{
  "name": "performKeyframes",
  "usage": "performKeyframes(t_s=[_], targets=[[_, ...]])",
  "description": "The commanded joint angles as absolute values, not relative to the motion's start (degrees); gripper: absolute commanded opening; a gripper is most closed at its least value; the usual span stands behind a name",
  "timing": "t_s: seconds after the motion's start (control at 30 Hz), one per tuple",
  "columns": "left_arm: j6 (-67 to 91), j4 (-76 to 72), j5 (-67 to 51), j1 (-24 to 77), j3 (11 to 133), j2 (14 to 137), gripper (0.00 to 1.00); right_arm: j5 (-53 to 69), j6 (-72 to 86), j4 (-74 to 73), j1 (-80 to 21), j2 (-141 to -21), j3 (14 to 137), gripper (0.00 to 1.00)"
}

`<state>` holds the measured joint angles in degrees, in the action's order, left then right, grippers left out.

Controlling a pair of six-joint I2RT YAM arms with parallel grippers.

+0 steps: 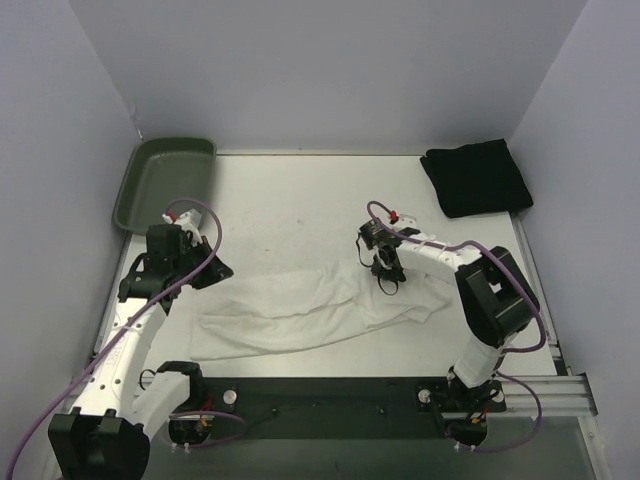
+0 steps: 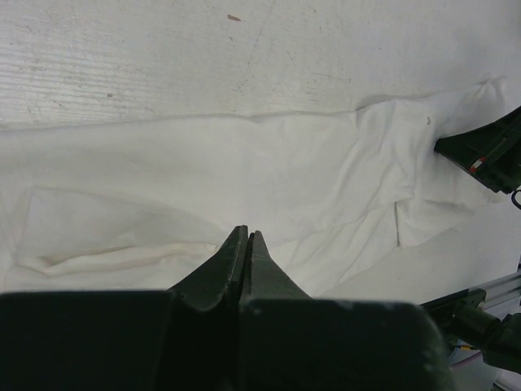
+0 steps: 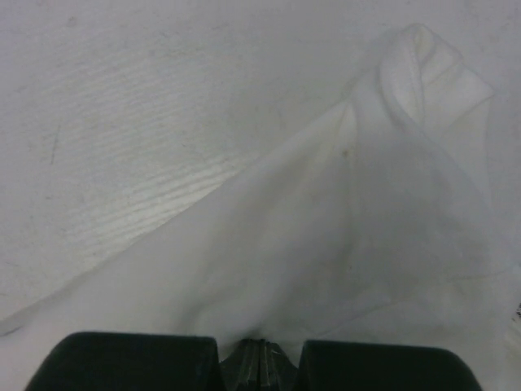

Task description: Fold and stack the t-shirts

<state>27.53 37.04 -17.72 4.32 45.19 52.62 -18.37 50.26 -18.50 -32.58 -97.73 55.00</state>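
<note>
1. Left jaws: fully closed, tips pressed together, with no cloth visible between them. They are poised over the left end of the white t-shirt (image 1: 300, 310).
2. Right jaws: fully closed, pinching the white t-shirt well in from its far edge. The cloth lies low around the tips.
3. White t-shirt: a crumpled band on the worktop (image 1: 300, 205), spanning both jaws.
4. Black t-shirt (image 1: 477, 177): folded, well beyond and right of the right jaws.
5. Dark green tray (image 1: 165, 185): just beyond the left jaws.
</note>
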Motion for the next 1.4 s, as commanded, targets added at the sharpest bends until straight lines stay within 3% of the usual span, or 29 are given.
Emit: performKeyframes(t_s=[0.0,0.33,0.47,0.67,0.93,1.13,1.17,1.23,1.27,1.33,1.37], targets=[[26.02,36.91,-15.82,3.87,47.99,53.35,0.0,-10.65,47.38,-15.21,-31.55,-104.49,58.7,0.0],[26.28,37.09,-15.03,3.52,48.43,55.02,0.0,2.52,41.84,-21.61,-27.95,-123.9,88.12,0.0],[26.28,37.26,-14.68,3.43,48.25,54.93,0.0,10.34,43.41,-24.25,-25.67,-133.23,104.01,0.0],[26.19,37.44,-13.89,3.34,47.9,54.41,0.0,18.1,46.58,-24.79,-23.21,-143.25,117.93,0.0],[26.89,36.12,-14.33,3.16,46.76,53.79,0.0,28.12,55.97,-12.95,-19.87,-151.43,132.88,0.0],[27.07,35.07,-13.19,3.25,45.44,53.7,0.0,33.4,59.42,7.43,-18.2,-147.67,129.92,0.02],[27.07,35.16,-12.57,3.25,45.44,53.7,0.0,33.05,57.59,9.73,-17.93,-145.48,124.68,0.29],[27.07,35.6,-12.31,3.25,45.53,53.7,0.0,31.82,54.68,12.65,-17.75,-137.14,119.38,0.61],[27.16,35.77,-12.22,3.25,45.35,53.61,0.13,29.9,50.58,12.22,-17.84,-134.06,115.01,0.94],[27.33,36.56,-13.44,3.43,45.18,53.61,0.49,28.74,47.04,11.08,-17.93,-124.92,109.71,1.0],[27.42,37.08,-14.06,3.51,44.91,53.53,0.56,28.22,44.59,10.73,-18.1,-118.8,103.51,1.0]])
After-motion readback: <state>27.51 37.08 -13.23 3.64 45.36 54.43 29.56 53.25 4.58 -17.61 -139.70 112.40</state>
